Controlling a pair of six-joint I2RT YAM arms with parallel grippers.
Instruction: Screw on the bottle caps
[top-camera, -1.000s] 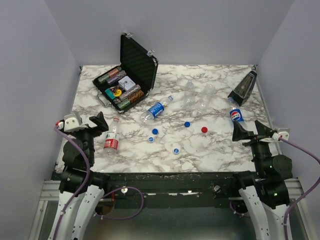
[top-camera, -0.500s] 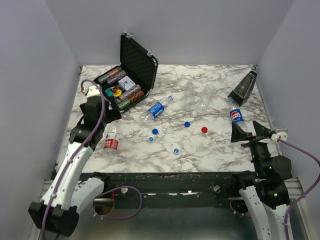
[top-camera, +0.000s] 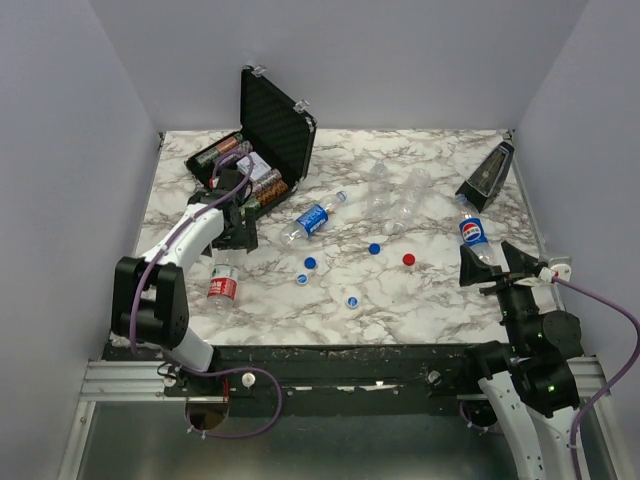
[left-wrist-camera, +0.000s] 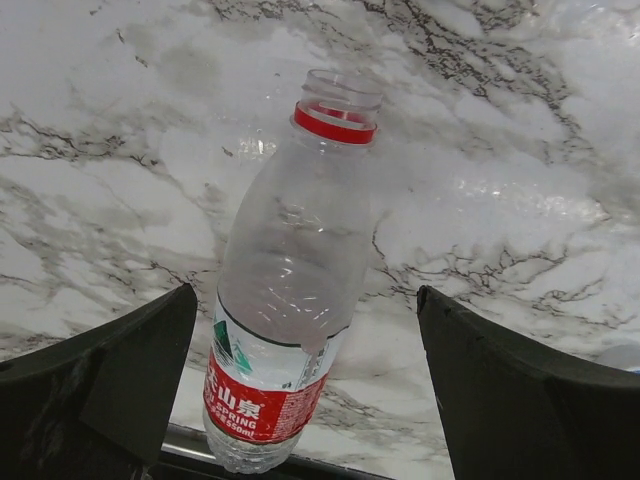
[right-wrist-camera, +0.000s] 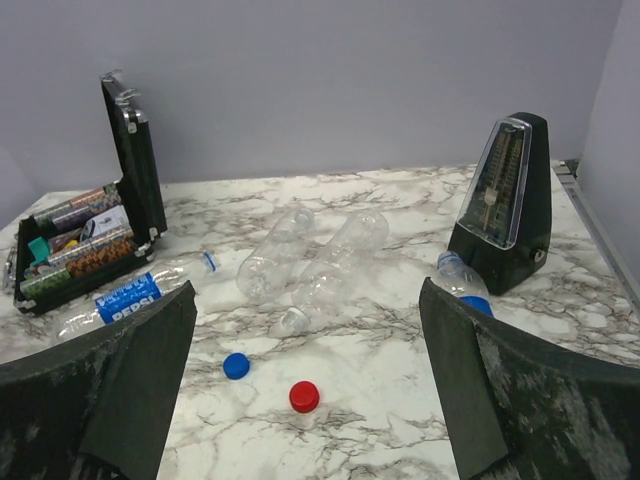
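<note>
Left arm: the left gripper (top-camera: 238, 226) hangs over the left part of the white-and-grey marble table (top-camera: 430, 300), just in front of the open black poker-chip case (top-camera: 275, 120). Its jaws are spread as wide as they go and hold nothing.
Bottle under it: the red-and-white-labelled clear plastic bottle (left-wrist-camera: 285, 300) lies on its side, uncapped, with a red ring at its open mouth. In the left wrist view it sits squarely between the two fingers, touched by neither.
Axis: the bottle runs roughly near to far, mouth toward the far side and base toward the table's near edge. The fingers stand on either side of its body, across that axis.
Mid-table: the blue-labelled clear plastic bottle (top-camera: 313, 220) lies slanted on its side, well apart from both arms. The small blue plastic screw caps (top-camera: 310, 263) and a whitish screw cap (top-camera: 352, 299) lie loose in front of it.
Red cap: the small red plastic screw cap (right-wrist-camera: 304, 396) rests flat, right of centre, well apart from the uncapped bottle.
Right arm: the right gripper (top-camera: 492, 262) has its jaws fully spread and empty, near the right front edge, facing over the table.
Nearer arm: the left arm is nearer the bottle. The right arm looks nearer the red cap.
Change: the left arm has come down from a raised pose to above the bottle. The right arm has barely shifted, and the bottles and caps lie where they were.
</note>
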